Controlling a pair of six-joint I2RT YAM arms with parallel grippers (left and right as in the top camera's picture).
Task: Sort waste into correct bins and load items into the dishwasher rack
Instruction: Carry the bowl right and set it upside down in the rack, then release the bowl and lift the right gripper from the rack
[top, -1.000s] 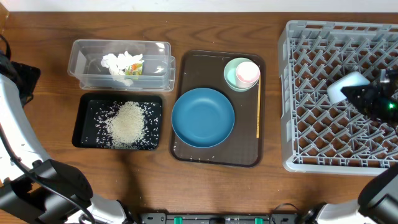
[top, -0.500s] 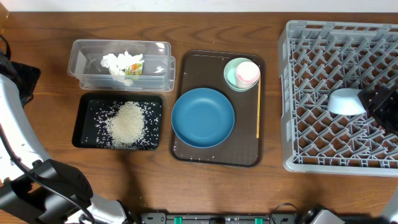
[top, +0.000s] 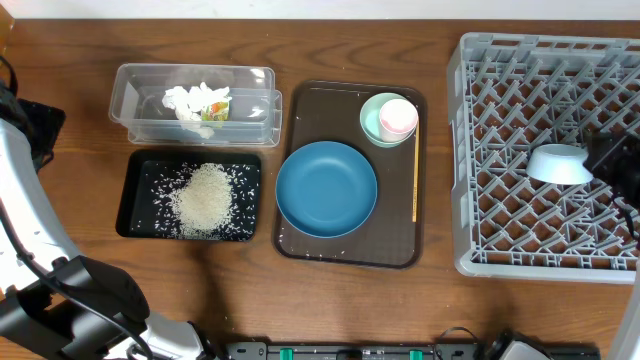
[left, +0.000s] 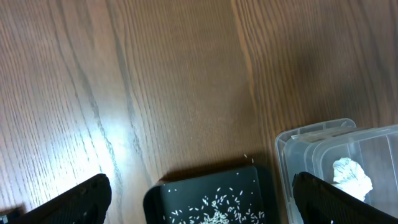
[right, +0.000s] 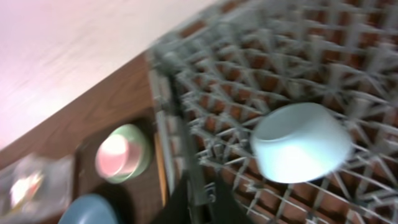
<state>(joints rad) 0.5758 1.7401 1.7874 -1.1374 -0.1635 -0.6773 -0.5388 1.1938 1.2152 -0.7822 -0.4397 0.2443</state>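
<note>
Fingers (left: 81, 199) of L gripper (left: 199, 202) spread wide; R gripper (top: 612, 155) nearly shut, beside light blue bowl (top: 558, 165).

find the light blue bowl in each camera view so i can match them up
Overhead: the light blue bowl is at the right, inside the grey rack, near the middle of its visible part.
Left wrist: not in it.
Right wrist: right of centre, on the rack's lattice.
Shared landmark: the mint green bowl, left of the rack overhead and at lower left in the right wrist view.
</note>
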